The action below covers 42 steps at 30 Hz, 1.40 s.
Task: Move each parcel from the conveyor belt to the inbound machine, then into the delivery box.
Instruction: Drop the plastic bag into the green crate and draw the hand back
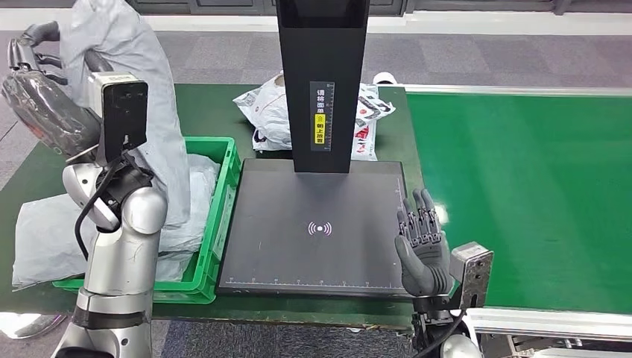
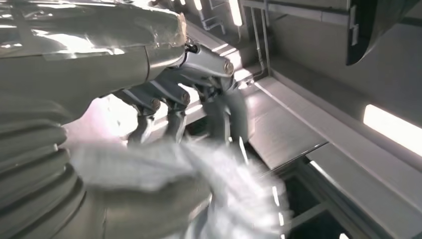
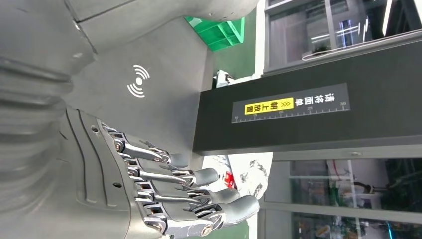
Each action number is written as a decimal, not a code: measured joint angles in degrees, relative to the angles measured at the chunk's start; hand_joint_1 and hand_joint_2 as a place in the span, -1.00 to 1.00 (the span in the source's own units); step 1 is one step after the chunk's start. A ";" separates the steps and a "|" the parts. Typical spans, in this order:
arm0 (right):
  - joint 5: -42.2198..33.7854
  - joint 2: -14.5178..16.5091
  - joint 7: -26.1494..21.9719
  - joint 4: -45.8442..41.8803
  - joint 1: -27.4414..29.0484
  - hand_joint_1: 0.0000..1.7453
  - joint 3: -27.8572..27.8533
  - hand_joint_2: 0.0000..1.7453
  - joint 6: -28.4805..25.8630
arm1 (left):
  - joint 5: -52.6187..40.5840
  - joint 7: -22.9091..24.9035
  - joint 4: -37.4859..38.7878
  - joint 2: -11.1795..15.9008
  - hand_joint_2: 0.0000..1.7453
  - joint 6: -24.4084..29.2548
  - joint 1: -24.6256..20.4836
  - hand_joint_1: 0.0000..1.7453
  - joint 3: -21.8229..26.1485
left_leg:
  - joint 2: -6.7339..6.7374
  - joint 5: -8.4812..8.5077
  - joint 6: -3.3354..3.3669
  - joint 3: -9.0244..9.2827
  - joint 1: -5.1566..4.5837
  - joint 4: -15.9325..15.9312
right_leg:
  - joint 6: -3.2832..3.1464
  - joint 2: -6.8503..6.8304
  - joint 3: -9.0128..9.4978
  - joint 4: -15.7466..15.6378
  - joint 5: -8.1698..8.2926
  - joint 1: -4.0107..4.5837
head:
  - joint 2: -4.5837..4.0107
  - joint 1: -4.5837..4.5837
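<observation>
We see the left hand (image 1: 33, 56) raised high at the far left, its fingers opening to release the upper end of a grey parcel (image 1: 141, 97), a soft poly mailer that hangs down in a long drape so its lower part reaches into the green delivery box (image 1: 223, 194); the left wrist view is blurred, but pale crumpled film is bunched against the fingers (image 2: 169, 107) there. Our judgement is that this parcel is light and limp, with slick film that will slide through a loose hold and fold wherever it is unsupported, so a firm pinch on gathered material near an edge suits it better than a flat grasp. The right hand (image 1: 421, 242) holds nothing, fingers straight and apart, standing upright at the right edge of the inbound machine (image 1: 313, 246), beside the green conveyor belt (image 1: 522, 194). A white printed parcel (image 1: 272, 115) lies behind the machine's black column (image 1: 322, 82); it looks equally soft and crinkly, and we would take it by a bunched corner. Another pale bag (image 1: 45, 231) lies over the box's left rim, partly in the box
</observation>
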 joint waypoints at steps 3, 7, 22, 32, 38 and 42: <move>0.03 -0.10 0.06 0.00 0.38 -1.00 0.00 1.00 0.15 | 0.14 0.55 0.32 0.75 1.00 0.02 0.43 -1.00 0.15 | 0.00 0.00 0.00 0.00 0.00 0.00 | 0.00 0.00 0.00 0.00 0.00 0.00 | 0.00 0.00; 0.04 -0.25 0.07 0.00 0.55 -1.00 0.00 1.00 0.40 | 0.04 0.97 0.41 1.32 1.00 0.02 0.67 -1.00 0.19 | 0.00 0.00 0.00 -0.01 0.00 0.00 | -0.01 -0.01 0.00 -0.01 -0.01 -0.01 | 0.00 0.00; 1.27 -0.42 1.61 -0.36 1.95 -1.00 0.00 1.00 0.75 | -5.21 7.90 2.47 1.52 -1.00 -6.65 1.25 -1.00 0.95 | 0.00 0.00 0.00 0.01 0.00 0.00 | -0.01 0.00 0.00 0.00 0.00 0.00 | 0.00 0.00; 1.38 -0.42 1.72 -0.57 2.03 -1.00 0.00 1.00 0.82 | -5.60 8.43 3.51 1.52 -1.00 -7.25 1.28 -1.00 0.96 | 0.00 0.00 0.00 0.01 0.00 0.00 | -0.01 0.00 0.00 -0.01 0.00 -0.01 | 0.00 0.00; 2.19 -0.40 2.19 -0.92 2.16 -1.00 0.00 1.00 1.25 | -2.63 7.01 3.45 1.38 1.00 -7.14 1.43 -1.00 0.86 | 0.01 0.00 -0.01 0.04 0.00 0.00 | -0.01 0.00 -0.01 -0.01 0.00 0.00 | 0.00 0.00; 2.49 -0.39 2.10 -1.72 2.76 -1.00 -0.10 1.00 1.62 | 18.99 -4.32 2.31 0.21 1.00 -9.97 1.85 -1.00 -2.05 | -0.03 0.00 0.00 0.04 -0.01 0.01 | -0.01 -0.04 0.01 -0.04 -0.01 -0.01 | 0.00 0.00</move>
